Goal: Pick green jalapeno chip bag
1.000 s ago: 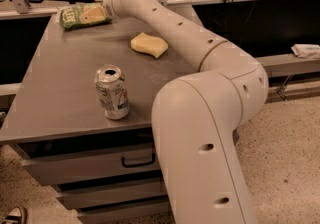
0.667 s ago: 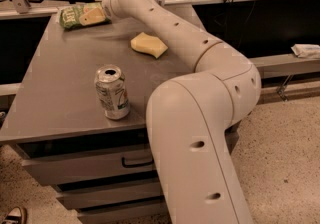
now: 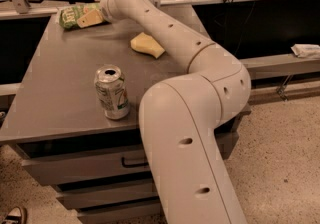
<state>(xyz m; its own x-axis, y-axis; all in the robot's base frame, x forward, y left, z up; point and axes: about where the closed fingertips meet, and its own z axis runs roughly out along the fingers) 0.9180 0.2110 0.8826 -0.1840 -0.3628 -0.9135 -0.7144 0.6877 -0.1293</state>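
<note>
The room was a work area with a speckled floor, dark benches along the far side and a grey table [image 3: 55, 103] with drawers [image 3: 75, 168] beneath its near edge.

In the single camera view, the green jalapeno chip bag [image 3: 70, 16] lay flat at the table's far left corner, close to the far edge. The arm [image 3: 200, 98] rose from the near right, bent at its elbow and stretched far and left across the tabletop. That long reach put the gripper [image 3: 89, 18] right at the bag's right end, with a tan part of it overlapping the crinkled green film. Whether the gripper was spread or clamped on the bag could not be told from this angle.

A yellow sponge [image 3: 146, 45] sat just beside the forearm on its near left side, and a soda can [image 3: 112, 93] stood upright near the front edge, well apart from the bag. Neither blocked the approach, which probably explained the straight line taken along the right of both.

Judging by the gripper's position, the step in hand was the grasp or lining up for it. The thin, slippery bag would likely need a firm pinch before any lift.
</note>
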